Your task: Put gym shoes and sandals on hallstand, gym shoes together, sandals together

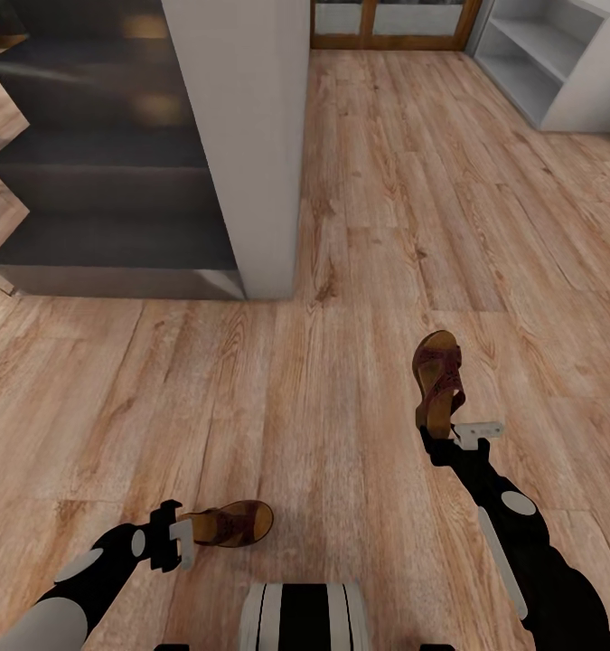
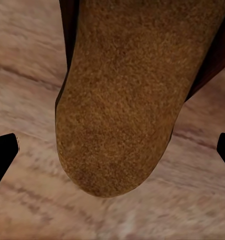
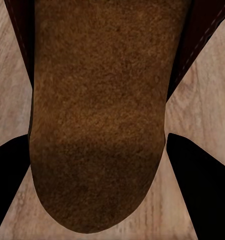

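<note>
Both arms stretched low, left gripper (image 1: 185, 533) open around one brown sandal (image 1: 237, 523) on the corridor floor (image 1: 277, 407), right gripper (image 1: 449, 434) clamped on the other sandal (image 1: 437, 375), tan footbeds showing.

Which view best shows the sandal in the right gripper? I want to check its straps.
The head view: the sandal in the right gripper shows whole, straps included, above the floor. The right wrist view gives only its tan footbed between the fingers.

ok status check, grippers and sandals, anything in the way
Left gripper open around a sandal, right gripper holding the other at one end. Only the right one off the corridor floor. Grey shelf unit far right ahead, path open.
</note>
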Available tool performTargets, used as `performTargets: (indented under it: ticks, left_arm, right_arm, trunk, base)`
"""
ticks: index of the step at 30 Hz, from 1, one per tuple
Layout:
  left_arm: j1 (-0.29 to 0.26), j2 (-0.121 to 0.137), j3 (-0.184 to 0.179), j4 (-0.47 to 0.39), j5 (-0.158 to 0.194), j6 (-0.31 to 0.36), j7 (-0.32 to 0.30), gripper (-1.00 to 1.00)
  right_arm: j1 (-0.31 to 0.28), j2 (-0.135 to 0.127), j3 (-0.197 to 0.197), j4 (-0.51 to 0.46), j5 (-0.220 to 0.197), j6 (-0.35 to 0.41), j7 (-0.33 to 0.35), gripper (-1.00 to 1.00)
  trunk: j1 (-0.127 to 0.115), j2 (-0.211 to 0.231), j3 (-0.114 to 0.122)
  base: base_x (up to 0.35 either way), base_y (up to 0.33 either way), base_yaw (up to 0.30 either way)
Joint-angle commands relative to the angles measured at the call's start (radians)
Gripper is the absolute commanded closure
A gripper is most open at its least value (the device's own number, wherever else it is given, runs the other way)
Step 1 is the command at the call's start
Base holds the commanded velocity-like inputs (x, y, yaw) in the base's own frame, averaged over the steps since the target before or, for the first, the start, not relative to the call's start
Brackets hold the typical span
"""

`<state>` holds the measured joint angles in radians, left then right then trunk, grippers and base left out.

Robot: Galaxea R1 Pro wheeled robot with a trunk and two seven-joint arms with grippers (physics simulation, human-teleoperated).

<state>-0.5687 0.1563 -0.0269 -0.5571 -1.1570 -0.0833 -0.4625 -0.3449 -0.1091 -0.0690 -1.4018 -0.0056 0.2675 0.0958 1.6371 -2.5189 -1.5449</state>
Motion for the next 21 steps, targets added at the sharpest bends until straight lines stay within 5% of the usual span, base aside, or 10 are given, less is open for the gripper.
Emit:
performTargets:
  ticks: [1,10,21]
  left_arm:
    - [0.0,0.001,-0.002,-0.002,-0.011,-0.007,-0.001,-1.0]
    - [0.0,0.001,-0.001,-0.003,-0.011,-0.007,-0.001,-1.0]
    - [-0.002,0.001,-0.002,-0.018,-0.012,-0.007,-0.001,-1.0]
  right_arm:
    - [0.0,0.0,-0.002,-0.001,-0.001,0.006,0.005,1.0]
    - [0.0,0.0,-0.002,-0.002,-0.001,0.006,0.005,1.0]
    - [0.0,0.0,-0.002,-0.001,-0.001,0.006,0.005,1.0]
  trunk:
    - [0.0,0.0,-0.001]
    - [0.003,-0.002,-0.028]
    - [0.003,-0.002,-0.028]
  base:
    - [0.0,0.0,0.0]
    - [0.0,0.0,0.0]
    - [0.0,0.0,0.0]
